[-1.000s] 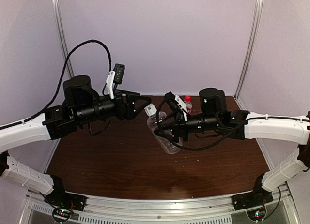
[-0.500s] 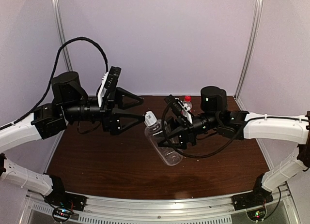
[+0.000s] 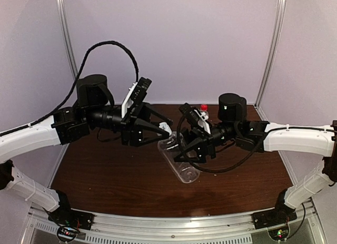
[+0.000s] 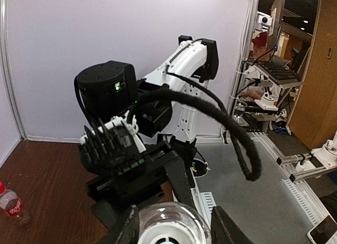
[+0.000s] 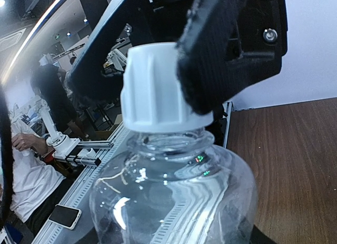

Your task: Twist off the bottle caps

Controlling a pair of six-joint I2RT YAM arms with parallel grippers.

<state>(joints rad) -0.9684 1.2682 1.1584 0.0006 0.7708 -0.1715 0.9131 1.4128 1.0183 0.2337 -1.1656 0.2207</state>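
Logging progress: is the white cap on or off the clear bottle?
On. The right wrist view shows the white ribbed plastic screw cap seated atop the clear plastic bottle, between the left hand's fingers.

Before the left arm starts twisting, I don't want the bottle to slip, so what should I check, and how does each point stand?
1. Left end effector closed on white cap: ok, fingers against both sides.
2. Right end effector clamped on clear bottle: ok, round its body.
3. Cap seated on the bottle: ok.
4. Bottle's base clear of table: cannot tell.
5. Red-capped bottle out of the way: ok, upright at the back.
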